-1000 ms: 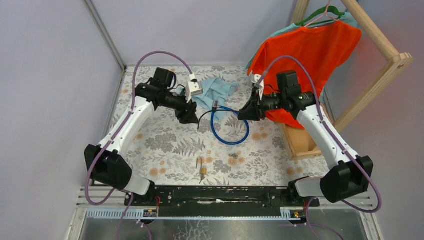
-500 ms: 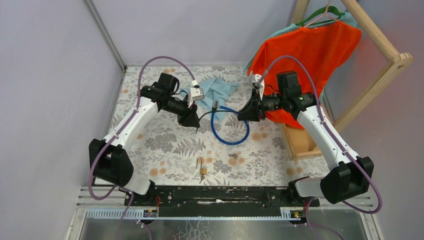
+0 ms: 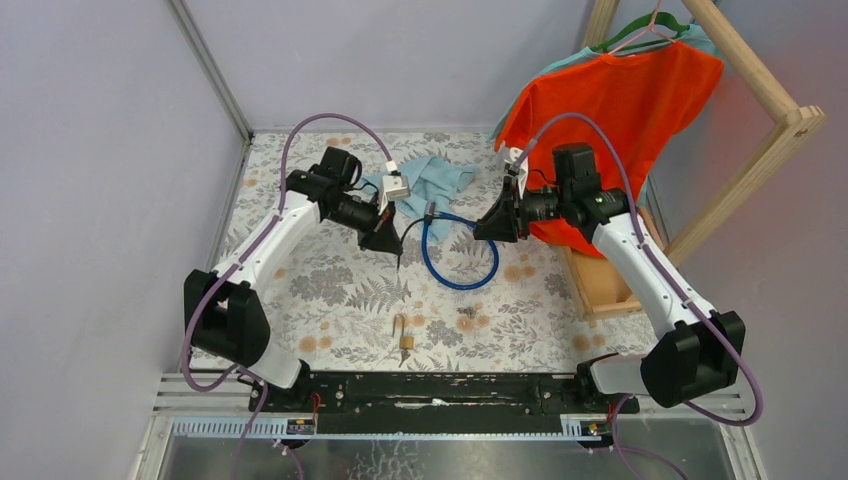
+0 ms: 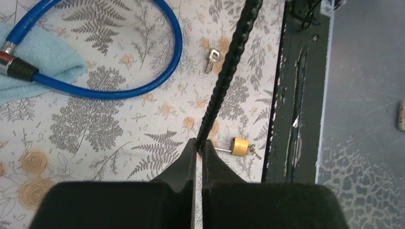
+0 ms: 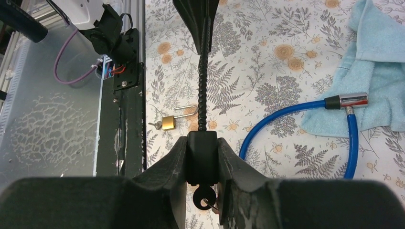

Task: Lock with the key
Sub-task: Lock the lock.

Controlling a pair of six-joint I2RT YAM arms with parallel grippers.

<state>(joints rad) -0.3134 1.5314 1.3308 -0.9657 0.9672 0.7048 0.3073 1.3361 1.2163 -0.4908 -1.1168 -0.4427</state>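
Observation:
A black ribbed cable [image 5: 202, 86] is stretched between both grippers above the table. My left gripper [image 4: 198, 143] is shut on its thin end, near the middle of the table [image 3: 392, 248]. My right gripper [image 5: 202, 143] is shut on the cable's black lock body [image 5: 202, 160], and a black round tab on a ring [image 5: 205, 197] pokes out behind it. The key [image 3: 465, 318], small and dark grey, lies alone on the table [image 4: 213, 59], untouched. Near the front edge lies a brass padlock [image 3: 405, 340] with its shackle open [image 4: 240, 145].
A blue cable lock [image 3: 460, 262] loops on the flowered tablecloth [image 3: 320, 290], with one end on a light-blue cloth [image 3: 430, 180]. An orange shirt [image 3: 620, 100] hangs on a wooden rack [image 3: 790, 120] behind the right arm. The black base rail [image 3: 440, 390] runs along the near edge.
My left gripper closed its jaws on the black cable's end while shifting slightly toward the front. The right arm held still.

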